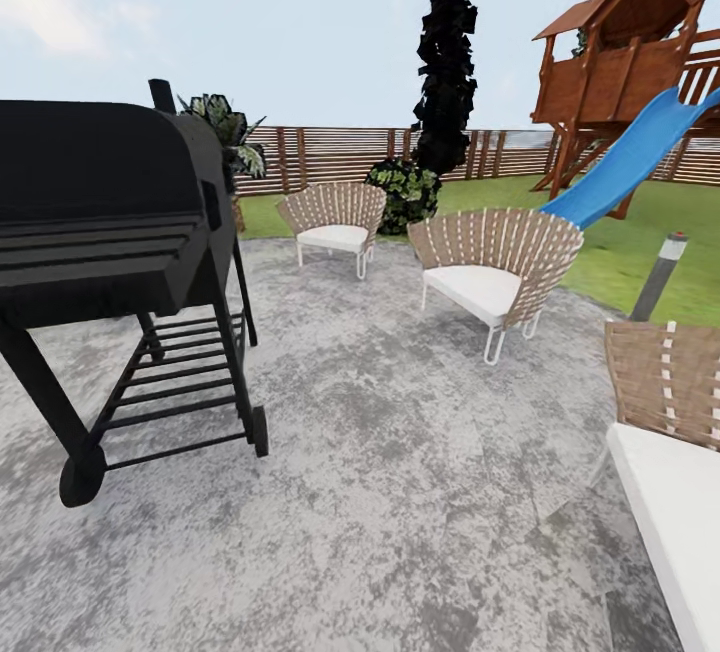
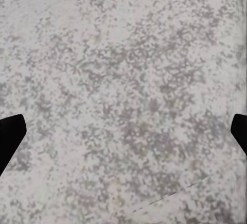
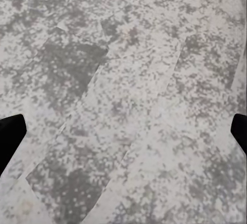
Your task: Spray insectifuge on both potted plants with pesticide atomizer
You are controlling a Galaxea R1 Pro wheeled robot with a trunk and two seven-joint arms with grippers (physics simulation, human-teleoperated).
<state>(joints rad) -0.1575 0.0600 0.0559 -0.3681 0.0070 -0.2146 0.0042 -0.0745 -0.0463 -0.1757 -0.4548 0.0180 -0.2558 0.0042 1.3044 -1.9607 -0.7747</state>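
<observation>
Three chairs (image 1: 495, 277), one grill (image 1: 110, 222)

My head camera looks over a mottled grey-and-white stone patio (image 1: 400, 492). At my left stands a matte black barrel grill on a black slatted cart (image 1: 100, 222). Ahead sit tan woven-strap chairs with white cushions (image 1: 495, 277). Behind them lie a green lawn (image 1: 620, 252), a brown slatted wooden fence (image 1: 330, 157), a bright blue slide (image 1: 630, 162) on a reddish-brown wooden playhouse (image 1: 625, 52), and a near-black columnar tree (image 1: 445, 52). The sky is pale blue with white cloud.
</observation>
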